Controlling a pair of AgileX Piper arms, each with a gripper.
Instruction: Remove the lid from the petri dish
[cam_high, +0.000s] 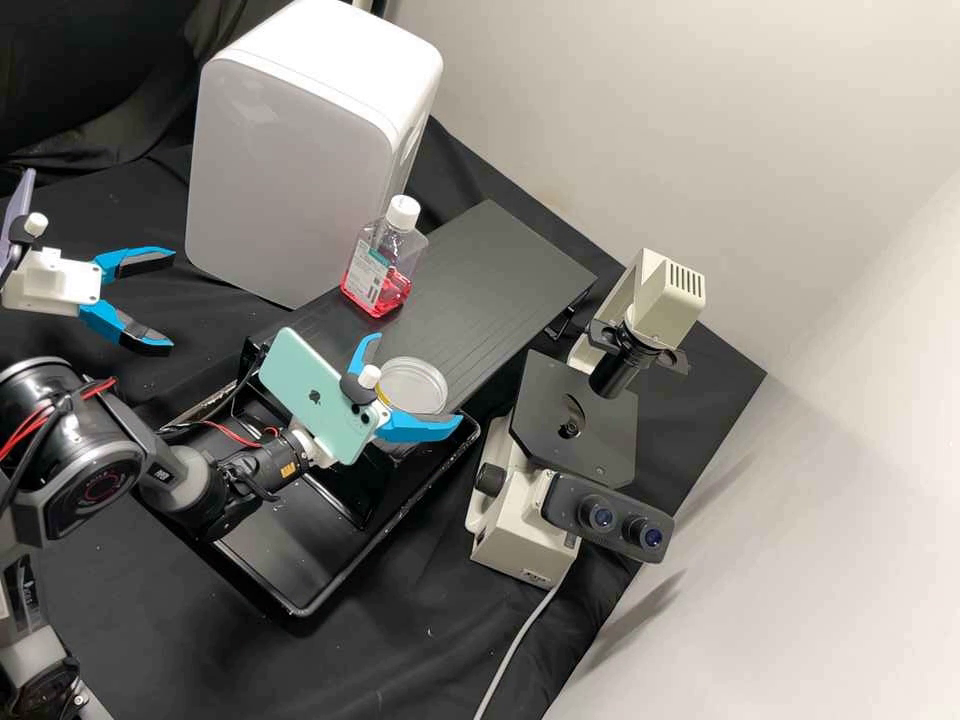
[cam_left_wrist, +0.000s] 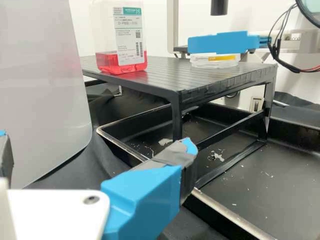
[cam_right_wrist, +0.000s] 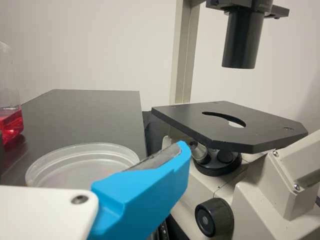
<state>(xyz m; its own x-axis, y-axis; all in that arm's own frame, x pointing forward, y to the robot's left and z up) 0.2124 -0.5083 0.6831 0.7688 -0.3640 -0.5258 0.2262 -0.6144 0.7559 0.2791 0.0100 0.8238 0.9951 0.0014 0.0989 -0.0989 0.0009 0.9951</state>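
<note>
High view: petri dish (cam_high: 412, 385) sat on the black shelf (cam_high: 500, 290) between the right gripper's (cam_high: 418, 383) parted jaws, while the left gripper (cam_high: 168, 302) hung spread near the white box (cam_high: 300, 140). Left wrist view: dish (cam_left_wrist: 214, 60) at the shelf's edge. Right wrist view: dish (cam_right_wrist: 80, 162) beside a blue finger (cam_right_wrist: 150, 185).

The black cloth-covered bench (cam_high: 450, 640) is viewed by a fixed high camera, forward and downward, from afar. The left wrist view is taken low beside the black ribbed shelf (cam_left_wrist: 175, 75), facing across it. The right wrist view is taken close above it, toward the white microscope (cam_right_wrist: 275, 210). The clear round plastic petri dish (cam_high: 412, 385) is shared by all.
</note>
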